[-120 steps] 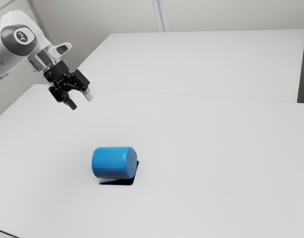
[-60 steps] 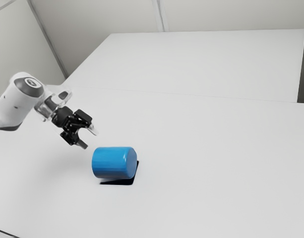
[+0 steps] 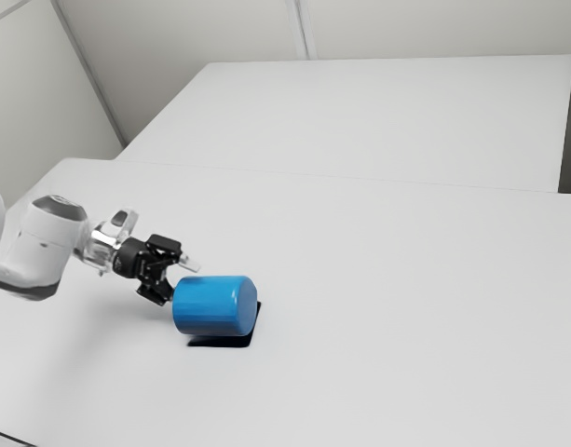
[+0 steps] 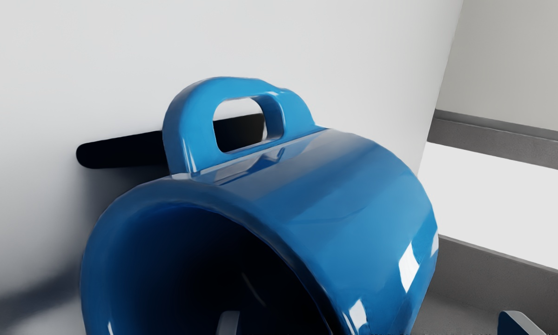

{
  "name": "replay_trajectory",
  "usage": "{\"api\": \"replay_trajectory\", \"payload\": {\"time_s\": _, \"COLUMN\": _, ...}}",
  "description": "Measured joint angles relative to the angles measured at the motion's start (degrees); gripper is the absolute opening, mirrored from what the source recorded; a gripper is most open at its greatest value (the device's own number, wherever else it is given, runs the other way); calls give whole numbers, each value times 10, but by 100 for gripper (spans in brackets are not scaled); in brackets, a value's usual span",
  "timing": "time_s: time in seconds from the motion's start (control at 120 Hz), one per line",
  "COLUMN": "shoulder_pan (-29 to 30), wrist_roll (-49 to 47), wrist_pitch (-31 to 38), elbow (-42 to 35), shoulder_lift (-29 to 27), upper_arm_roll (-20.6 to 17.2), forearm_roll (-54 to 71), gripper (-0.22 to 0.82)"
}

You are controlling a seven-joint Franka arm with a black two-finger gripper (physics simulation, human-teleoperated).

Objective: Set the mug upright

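Observation:
The blue mug [image 3: 210,305] lies on its side on the white table, its base toward the exterior view's right. At its other end, the black gripper [image 3: 181,279] is right beside the mug. In the wrist view the mug [image 4: 334,195] shows its open mouth and its handle. The gripper [image 4: 372,323] is open there, one fingertip in front of the dark mouth and the other out past the mug's outer side. The wall of the mug is between them, with no grip on it visible.
The white table [image 3: 387,307] spreads around the mug, with a flat black pad under it. Behind is another white surface [image 3: 378,116] below the room's wall. A thin dark line crosses the exterior view's lower left corner.
The arm has come down and toward the exterior view's right, bringing my gripper from above and behind to the mug's mouth end. The mug has stayed where it was.

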Motion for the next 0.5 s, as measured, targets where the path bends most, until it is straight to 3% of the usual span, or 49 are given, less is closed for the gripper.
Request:
{"api": "replay_trajectory", "payload": {"time_s": 0.092, "shoulder_pan": 0, "wrist_roll": 18, "wrist_pitch": -13, "elbow": -6, "shoulder_lift": 3, "upper_arm_roll": 0, "forearm_roll": -15, "gripper": 59}}
{"api": "replay_trajectory", "payload": {"time_s": 0.283, "shoulder_pan": 0, "wrist_roll": 48, "wrist_pitch": -29, "elbow": -1, "shoulder_lift": -2, "upper_arm_roll": 0, "forearm_roll": -26, "gripper": 11}}
{"api": "replay_trajectory", "payload": {"time_s": 0.5, "shoulder_pan": 0, "wrist_roll": 72, "wrist_pitch": -47, "elbow": 9, "shoulder_lift": -15, "upper_arm_roll": -2, "forearm_roll": -28, "gripper": -11}}
